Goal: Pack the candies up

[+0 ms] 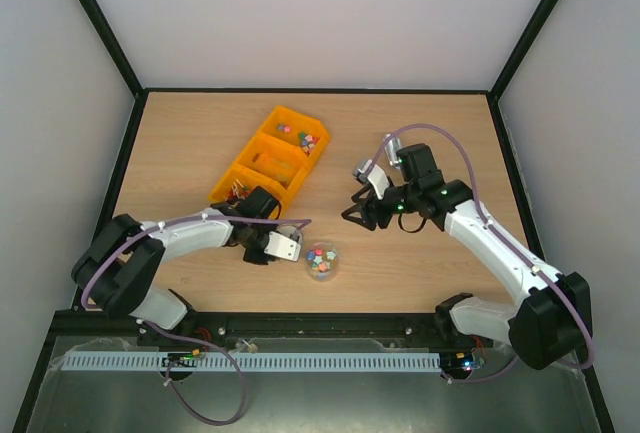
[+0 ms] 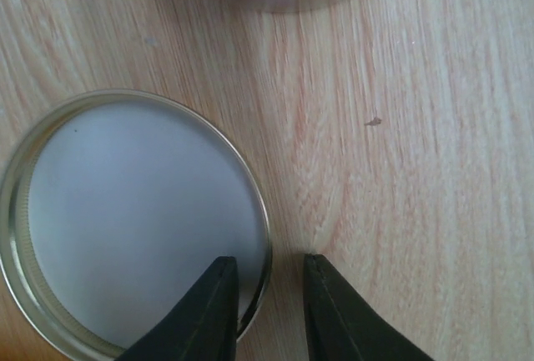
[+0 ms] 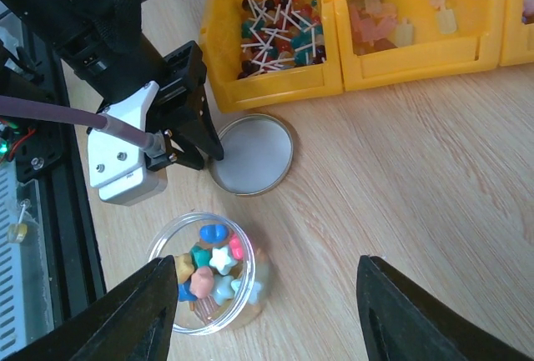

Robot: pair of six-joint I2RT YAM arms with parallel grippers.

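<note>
A yellow three-compartment bin (image 3: 275, 82) with stick lollipops (image 3: 279, 23) sits on the wooden table (image 3: 417, 194).

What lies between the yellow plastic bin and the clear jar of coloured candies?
A round metal lid, lying flat, left gripper straddling its rim; seen in right wrist view.

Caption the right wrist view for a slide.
Left hand at the rim of the loose lid, beside the open jar of candies, yellow bins behind.
</note>
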